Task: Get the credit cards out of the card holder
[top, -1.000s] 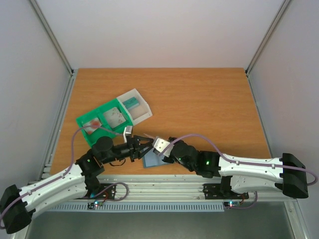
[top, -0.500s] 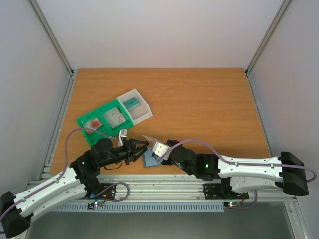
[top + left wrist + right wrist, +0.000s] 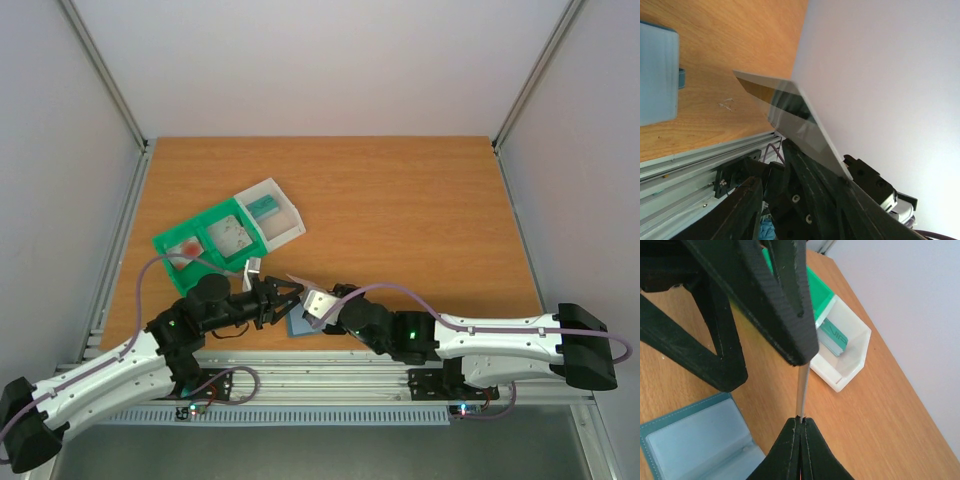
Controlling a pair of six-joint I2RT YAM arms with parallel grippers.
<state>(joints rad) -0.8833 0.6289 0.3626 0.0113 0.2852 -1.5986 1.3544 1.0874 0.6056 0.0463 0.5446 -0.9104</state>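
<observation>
A whitish credit card (image 3: pixel 800 390) stands edge-on, its lower edge pinched in my shut right gripper (image 3: pixel 800 419). Seen from above, the credit card (image 3: pixel 297 278) hangs over the table between both grippers. My left gripper (image 3: pixel 772 160) is open; the credit card (image 3: pixel 790 120) lies flat against one of its fingers (image 3: pixel 777 300) while the other finger (image 3: pixel 705 350) stands apart. The slate-blue card holder (image 3: pixel 301 323) lies open on the table under the grippers, and also shows as the card holder (image 3: pixel 695 440) at the lower left of the right wrist view.
A green-and-clear compartment tray (image 3: pixel 205 240) sits at the back left, a teal card (image 3: pixel 832 335) in its white end compartment (image 3: pixel 860 347). The metal rail of the table's near edge (image 3: pixel 695 165) runs just in front of the card holder.
My left gripper drew back a little from the card, then came forward onto it again, jaws still apart. The right gripper kept its grip and barely moved.
</observation>
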